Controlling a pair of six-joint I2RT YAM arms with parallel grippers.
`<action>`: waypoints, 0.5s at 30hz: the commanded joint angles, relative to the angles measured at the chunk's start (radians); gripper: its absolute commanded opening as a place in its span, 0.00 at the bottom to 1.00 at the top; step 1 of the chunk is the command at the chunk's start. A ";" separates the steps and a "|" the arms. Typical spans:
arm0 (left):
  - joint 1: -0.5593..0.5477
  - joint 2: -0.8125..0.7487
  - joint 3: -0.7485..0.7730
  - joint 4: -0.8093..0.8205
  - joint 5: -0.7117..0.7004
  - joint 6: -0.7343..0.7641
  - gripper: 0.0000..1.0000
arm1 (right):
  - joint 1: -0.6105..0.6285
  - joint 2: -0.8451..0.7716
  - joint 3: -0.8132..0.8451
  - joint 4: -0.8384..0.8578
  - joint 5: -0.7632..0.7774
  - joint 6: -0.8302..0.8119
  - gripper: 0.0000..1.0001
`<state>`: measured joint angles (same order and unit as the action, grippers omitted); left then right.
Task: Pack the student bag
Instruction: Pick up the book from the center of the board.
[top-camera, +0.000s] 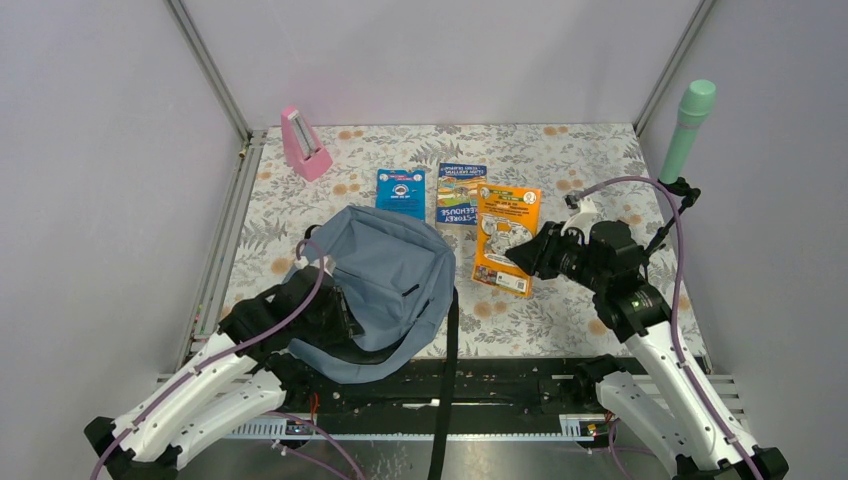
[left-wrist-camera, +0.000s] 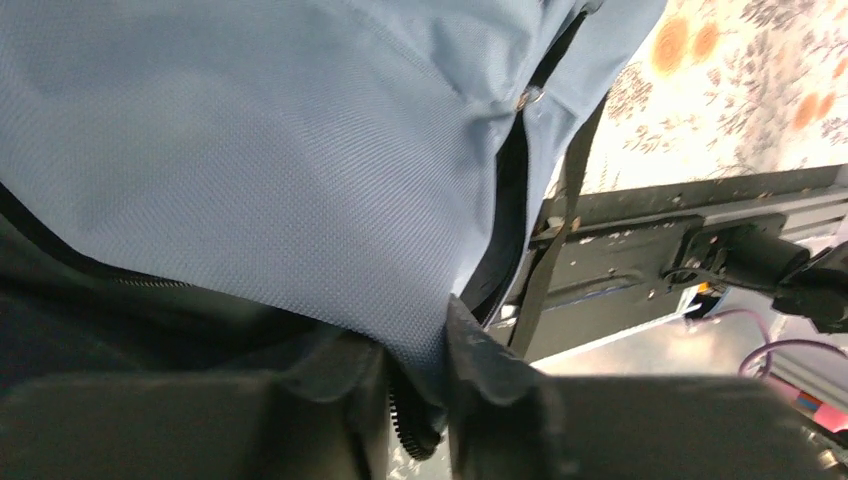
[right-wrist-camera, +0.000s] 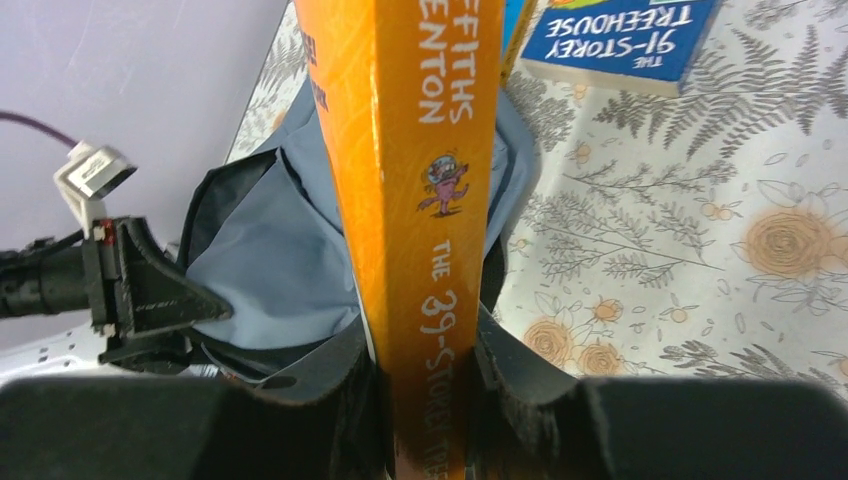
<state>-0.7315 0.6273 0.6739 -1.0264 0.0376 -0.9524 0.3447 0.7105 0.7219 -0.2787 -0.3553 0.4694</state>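
Sagging at the near edge of the table (top-camera: 560, 322), the soft student bag (top-camera: 385, 285) handles best by its zipper rim, pinched in the left gripper (left-wrist-camera: 415, 375); the right gripper (right-wrist-camera: 425, 390) clamps an orange book (right-wrist-camera: 420, 150).

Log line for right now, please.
left gripper: shut on student bag zipper edge | right gripper: shut on orange book | blue book and Treehouse book: on table

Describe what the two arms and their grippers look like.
The left arm and right arm have white shell links, black joints and a purple cable looping along them. A small green light glows on the right one. The left gripper and right gripper are black, with wedge-shaped fingers.
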 joint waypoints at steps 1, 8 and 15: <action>-0.002 0.042 0.040 0.169 -0.034 0.057 0.14 | -0.002 -0.002 0.031 0.119 -0.132 0.001 0.00; 0.000 0.198 0.228 0.310 -0.096 0.288 0.00 | 0.028 -0.003 0.008 0.169 -0.329 0.067 0.00; 0.024 0.363 0.405 0.389 -0.103 0.510 0.00 | 0.117 -0.031 -0.063 0.317 -0.453 0.168 0.00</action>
<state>-0.7277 0.9352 0.9592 -0.7994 -0.0444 -0.6041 0.4133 0.7101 0.6727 -0.1493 -0.6861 0.5617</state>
